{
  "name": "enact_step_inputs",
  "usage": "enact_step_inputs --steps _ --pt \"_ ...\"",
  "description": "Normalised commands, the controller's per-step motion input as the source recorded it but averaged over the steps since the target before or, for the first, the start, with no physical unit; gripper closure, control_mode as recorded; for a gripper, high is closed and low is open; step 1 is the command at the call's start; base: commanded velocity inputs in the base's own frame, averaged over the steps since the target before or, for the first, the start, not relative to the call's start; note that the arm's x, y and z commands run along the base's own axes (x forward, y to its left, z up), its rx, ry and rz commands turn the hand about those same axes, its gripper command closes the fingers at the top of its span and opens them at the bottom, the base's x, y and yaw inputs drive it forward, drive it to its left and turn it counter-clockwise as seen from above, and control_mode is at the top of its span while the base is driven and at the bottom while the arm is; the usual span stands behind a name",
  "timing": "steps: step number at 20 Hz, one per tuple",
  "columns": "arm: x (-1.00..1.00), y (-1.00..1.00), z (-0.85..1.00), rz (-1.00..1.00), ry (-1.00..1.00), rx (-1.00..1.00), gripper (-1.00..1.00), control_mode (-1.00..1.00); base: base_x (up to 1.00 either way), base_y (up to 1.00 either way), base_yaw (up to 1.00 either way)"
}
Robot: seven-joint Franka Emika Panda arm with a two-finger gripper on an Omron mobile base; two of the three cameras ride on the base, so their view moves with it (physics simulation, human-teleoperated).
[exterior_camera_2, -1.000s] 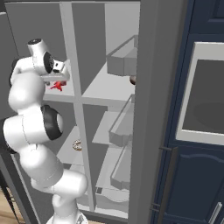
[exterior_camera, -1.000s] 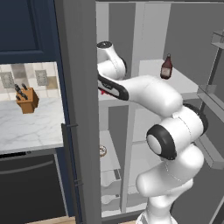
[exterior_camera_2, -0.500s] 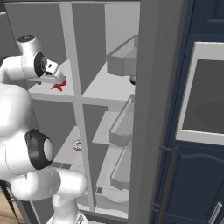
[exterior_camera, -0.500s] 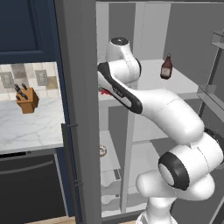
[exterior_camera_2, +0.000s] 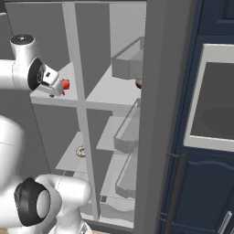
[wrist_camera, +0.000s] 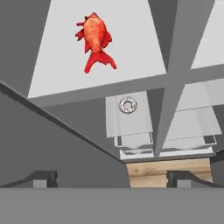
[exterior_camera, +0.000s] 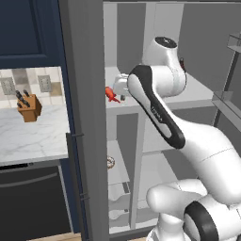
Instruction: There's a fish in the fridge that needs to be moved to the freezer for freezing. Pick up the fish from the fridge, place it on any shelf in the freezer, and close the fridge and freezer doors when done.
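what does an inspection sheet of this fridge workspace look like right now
surface: white shelf in the narrower compartment, the freezer, carries the fish.
job's things: fish lies flat on that shelf, free of the end effector; both doors stand open, the fridge door at the right.
clutter: round doughnut-like item on a lower freezer shelf; dark bottle on the fridge shelf, mostly behind the arm.
grippers: end effector open, fingertips apart, holding nothing, away from the fish.
cables: nothing seen.
surroundings: knife block on a marble counter; navy cabinets.
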Motion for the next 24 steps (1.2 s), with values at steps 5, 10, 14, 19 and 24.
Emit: enact_step_inputs --steps 5,10,14,19,24 --pt "-0.97 -0.62 0.17 0.00 0.07 -0.05 -1.00 -1.00 0.00 0.00 0.00" --pt "-0.65 -0.97 -0.06 0.00 0.01 -0.04 -1.00 -1.00 0.00 0.00 0.00" --pt "-0.44 -0.96 -0.25 0.00 0.02 -0.06 -1.00 -1.00 0.00 0.00 0.00" --pt "-0.31 -0.21 -0.72 0.11 0.00 -0.23 -1.00 -1.00 0.00 0.00 0.00" --pt "-0.05 0.00 -0.45 0.10 -0.01 -0.14 -1.00 -1.00 0.00 0.00 0.00"
